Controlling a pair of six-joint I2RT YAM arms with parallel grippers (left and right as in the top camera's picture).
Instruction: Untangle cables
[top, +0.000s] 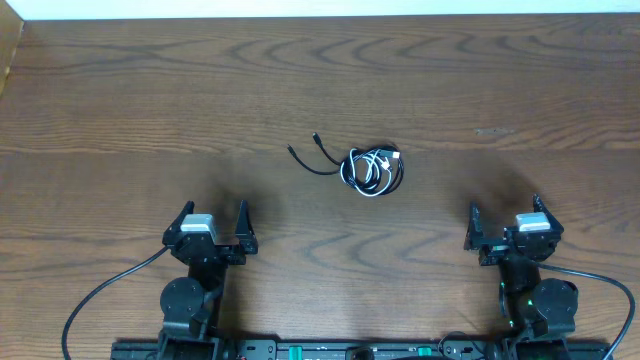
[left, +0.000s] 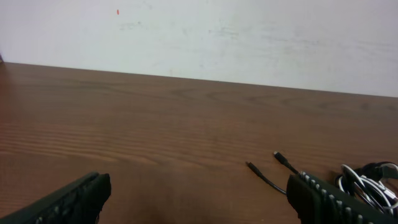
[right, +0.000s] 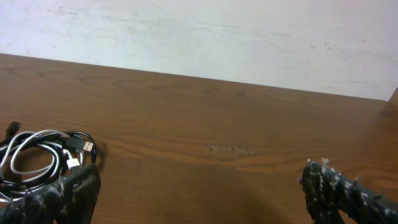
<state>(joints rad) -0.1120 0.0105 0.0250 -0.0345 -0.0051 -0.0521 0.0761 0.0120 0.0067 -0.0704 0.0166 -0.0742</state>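
Our left gripper (top: 215, 209) and right gripper (top: 505, 207) stood spread, empty; we judged pinching a loose plug end (top: 292, 151) of the cables (top: 372, 170) the cleanest start

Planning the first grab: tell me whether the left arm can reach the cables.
Probably yes: the left gripper stands open, and only bare table lies between it and the cables.
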